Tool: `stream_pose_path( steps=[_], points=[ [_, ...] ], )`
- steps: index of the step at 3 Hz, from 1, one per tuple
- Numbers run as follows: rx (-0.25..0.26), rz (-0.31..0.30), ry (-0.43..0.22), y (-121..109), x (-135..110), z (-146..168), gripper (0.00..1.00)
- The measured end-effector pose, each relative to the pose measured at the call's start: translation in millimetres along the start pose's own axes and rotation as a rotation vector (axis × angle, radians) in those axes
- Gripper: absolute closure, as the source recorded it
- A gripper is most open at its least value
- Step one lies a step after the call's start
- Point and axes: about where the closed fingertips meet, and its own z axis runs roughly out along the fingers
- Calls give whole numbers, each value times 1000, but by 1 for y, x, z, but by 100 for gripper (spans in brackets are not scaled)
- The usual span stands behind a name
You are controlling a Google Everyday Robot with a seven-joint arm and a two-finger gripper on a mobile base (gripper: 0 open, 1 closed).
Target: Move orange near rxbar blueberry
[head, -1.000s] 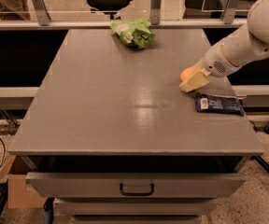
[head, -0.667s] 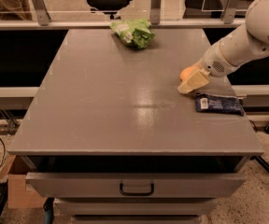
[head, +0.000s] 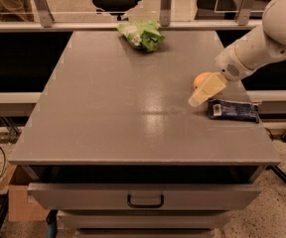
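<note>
Orange (head: 200, 78) sits right side of table (head: 108, 113), near rxbar blueberry (head: 232, 110), half hidden behind gripper (head: 198, 97) (grip state: can't tell) - likely firm, light, rolls - pinch across its middle.

My gripper (head: 198, 97), at the right side of the table just beside the orange, looks like smooth pale-yellow plastic. The arm (head: 262, 38) behind it wears a matt off-white shell. The table (head: 113, 113) top is smooth grey with a dull sheen mid-surface. The orange (head: 200, 78) has matt skin. The rxbar blueberry (head: 232, 110) wrapper is dark, faintly glossy film. The green bag (head: 142, 33) at the far edge is crinkled and shiny. The near drawer handle (head: 145, 201) looks like dark metal.
</note>
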Motion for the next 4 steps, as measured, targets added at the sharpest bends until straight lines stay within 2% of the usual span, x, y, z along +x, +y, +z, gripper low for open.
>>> stream_pose_path(
  steps=[1, 2, 3, 4],
  points=[
    [50, 6, -61, -10, -9, -17, 0],
    [168, 29, -143, -28, -15, -55, 0],
    [335, 73, -206, -49, -12, -100, 0],
    [413, 74, -257, -65, -23, -112, 0]
  ],
)
